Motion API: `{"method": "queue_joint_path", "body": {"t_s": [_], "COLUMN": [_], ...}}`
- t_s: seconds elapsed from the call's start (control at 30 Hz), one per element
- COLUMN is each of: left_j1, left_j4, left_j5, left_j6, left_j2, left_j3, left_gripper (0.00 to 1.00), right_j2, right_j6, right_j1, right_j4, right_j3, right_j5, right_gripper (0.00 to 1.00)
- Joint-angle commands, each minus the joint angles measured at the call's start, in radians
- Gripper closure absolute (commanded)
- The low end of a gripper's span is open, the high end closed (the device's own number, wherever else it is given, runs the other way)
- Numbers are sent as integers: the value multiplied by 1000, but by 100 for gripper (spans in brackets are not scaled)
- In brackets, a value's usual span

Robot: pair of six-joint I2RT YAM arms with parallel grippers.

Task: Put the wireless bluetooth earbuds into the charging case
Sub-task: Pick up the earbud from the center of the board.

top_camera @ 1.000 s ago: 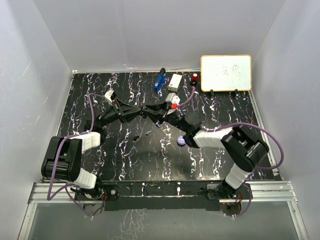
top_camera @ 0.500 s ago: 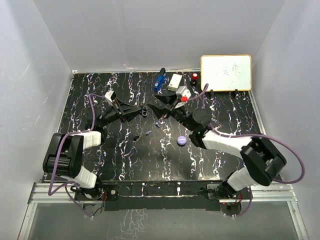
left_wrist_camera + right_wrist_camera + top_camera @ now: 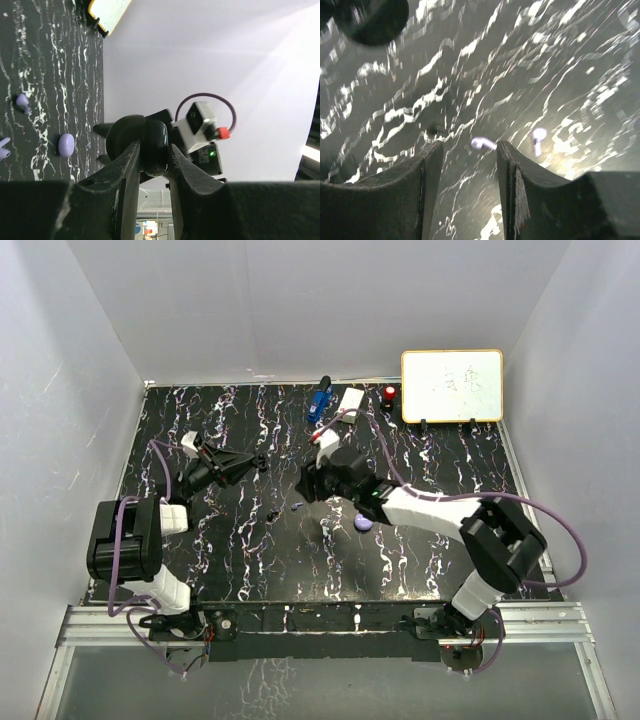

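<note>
Table (image 3: 240,570): black slab with white and pale purple marble veining, faintly shiny.
Left gripper (image 3: 153,150): my fingers are clamped tight on a black puck (image 3: 156,136).
Black puck: glossy, smooth and rounded at the edges, seen edge-on between my fingers and held up off the table. I cannot tell whether it is open.
Right gripper (image 3: 469,146): my jaws stand apart with nothing between them, low over the table.
Lavender earbud (image 3: 482,143): a tiny smooth bean lying flat on the marble in the gap between my right fingers. In the wrist view its long axis runs roughly side to side. It is blurred, so I cannot tell which end leads.
Second lavender earbud (image 3: 538,135): just beside the first, near my right finger, with a rounded head and its stem pointing down the picture.
Black earbud (image 3: 272,513): a tiny dark speck on the table near the lavender ones, too small to show which way it points.
Lavender puck (image 3: 363,523): a matte rounded oval lying flat beside my right forearm.
Left arm: forearm reaches up the table's left side, wrist rolled onto its side, fingers pointing right.
Right arm: elbow folded at the right, forearm stretched left across the middle, wrist tipped down.
</note>
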Motion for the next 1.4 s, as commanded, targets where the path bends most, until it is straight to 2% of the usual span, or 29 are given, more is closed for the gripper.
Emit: {"method": "queue_joint_path", "body": {"t_s": [0.0, 0.23, 0.53, 0.87, 1.37], "left_j1": [57, 138, 227, 247, 269], "left_j4": [72, -2, -186, -174, -153], "left_j5": [48, 78, 107, 121, 135], "left_j6": [-1, 24, 93, 77, 51], "left_j2": [-44, -131, -257, -269, -268], "left_j3": [-41, -72, -68, -75, -69], "left_gripper": [100, 100, 100, 100, 100], "right_j2": [74, 217, 291, 327, 413], "right_j6": [-3, -50, -166, -250, -307], "right_j1": [115, 219, 251, 271, 275], "right_j4": [-126, -173, -135, -56, -66], "right_j3": [88, 160, 189, 194, 273], "right_j5": [59, 154, 234, 248, 285], "right_gripper": [55, 54, 49, 46, 45]}}
